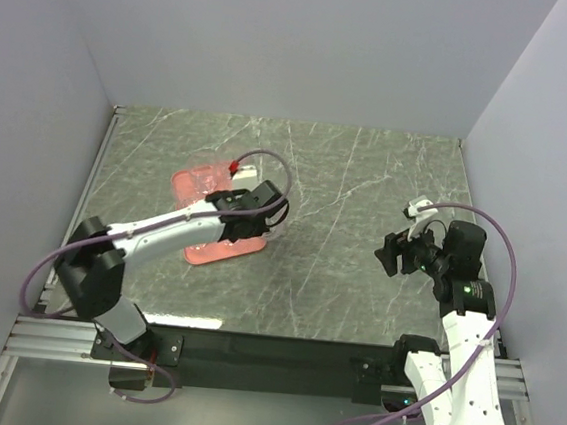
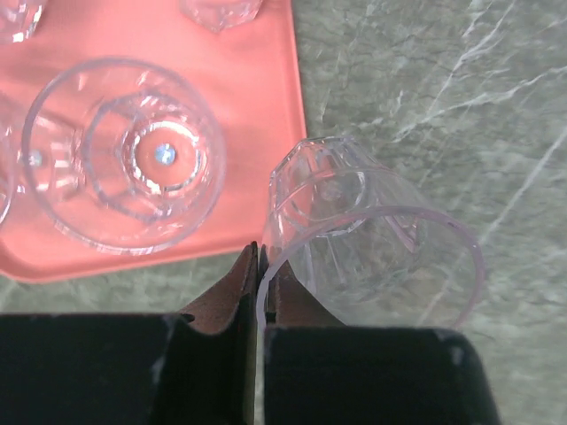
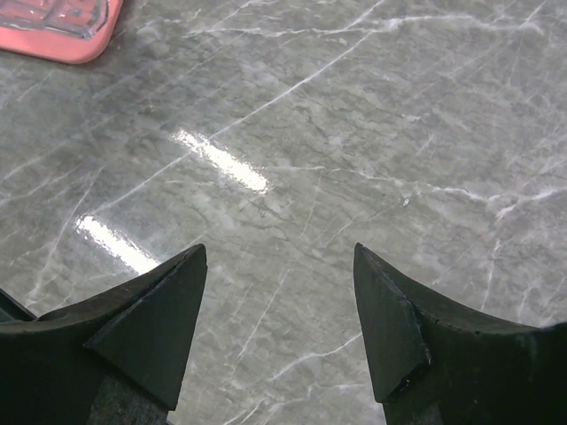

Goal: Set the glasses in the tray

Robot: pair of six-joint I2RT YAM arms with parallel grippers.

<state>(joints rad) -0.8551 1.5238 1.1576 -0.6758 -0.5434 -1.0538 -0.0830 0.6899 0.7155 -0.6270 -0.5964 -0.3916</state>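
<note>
1. The surface (image 1: 367, 180) is carrying the tray (image 2: 261, 97), which is lying flat.
2. The right hand (image 3: 279, 257) is gaping wide over bare marble, well apart.
3. The left hand (image 2: 259, 266) is pinching a tilted glass (image 2: 372, 239) by its rim, just beside the tray's edge, probably to lift it in among the glasses (image 2: 124, 155) standing inside.

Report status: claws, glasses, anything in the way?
Left claw shut on small clear round drinking glass, beside flat salmon-pink rectangular plastic tray, not yet in. Right claw open, empty. Other glasses already in tray; nothing blocking.
</note>
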